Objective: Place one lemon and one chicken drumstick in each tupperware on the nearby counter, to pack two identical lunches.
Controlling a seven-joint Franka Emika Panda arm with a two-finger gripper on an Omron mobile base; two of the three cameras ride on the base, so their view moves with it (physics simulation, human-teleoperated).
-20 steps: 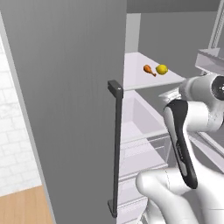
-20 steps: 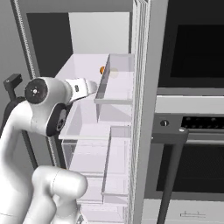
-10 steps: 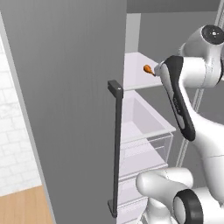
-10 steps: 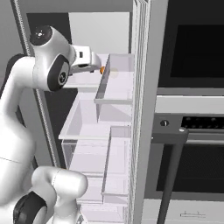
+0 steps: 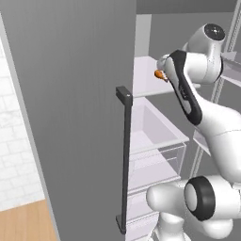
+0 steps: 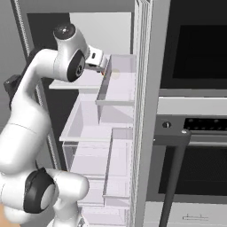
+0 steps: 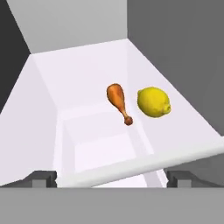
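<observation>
Orange-brown chicken drumstick [image 7: 118, 102] lies just beside the round yellow lemon [image 7: 153, 102] at frame centre; the wide-open, empty tool [image 7: 111, 178] risks nudging either away.

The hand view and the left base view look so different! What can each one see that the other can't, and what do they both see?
The hand view alone gives the yellow lemon lying beside the chicken drumstick on the pale fridge shelf, apart from it, with the open tool still short of both. The left base view alone gives the grey fridge door with its dark handle, the clear drawers below, and the robot's white arm. Both share the shelf and the orange drumstick, which peeks out beside the arm in the left base view.
</observation>
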